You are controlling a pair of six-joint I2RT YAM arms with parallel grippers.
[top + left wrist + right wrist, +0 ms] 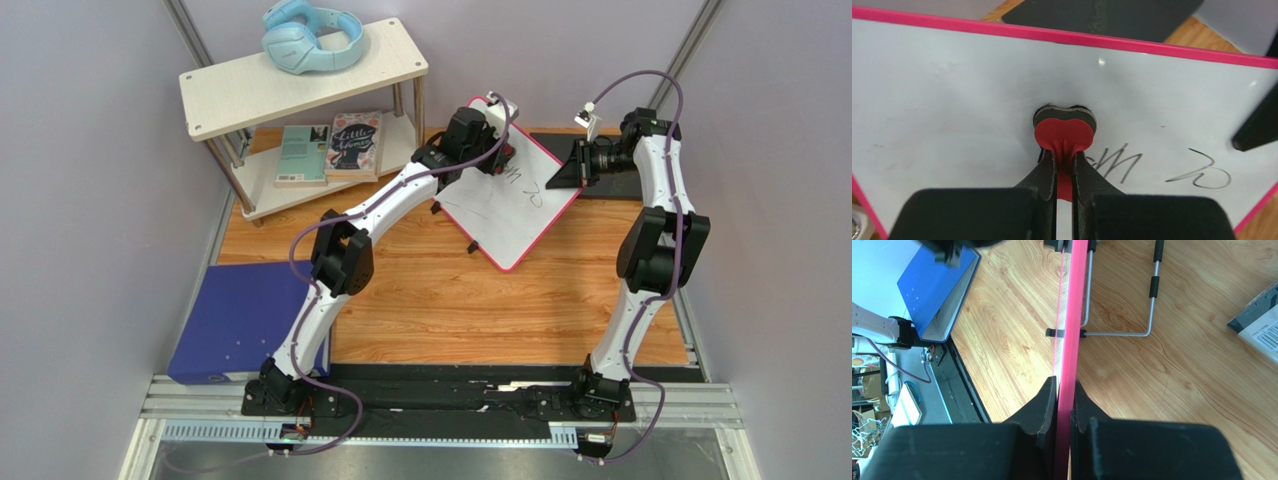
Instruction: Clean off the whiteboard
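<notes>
The whiteboard [500, 225], glossy white with a pink rim, stands tilted at the back of the wooden table. Black handwriting [1119, 162] remains near its right part, with a second scribble [1202, 172] beside it. My left gripper [1064, 162] is shut on a red eraser [1064, 131] whose dark felt face presses on the board just left of the writing; from above this gripper [500, 152] is over the board's upper part. My right gripper [1065, 390] is shut on the board's pink rim [1072, 315], at the right edge [565, 170].
A blue binder [240, 320] lies at the near left. A wooden shelf [300, 85] at the back left carries blue headphones [310, 38] and books [330, 148]. A black mat [620, 185] lies behind the board. The board's metal stand legs [1147, 305] rest on the table.
</notes>
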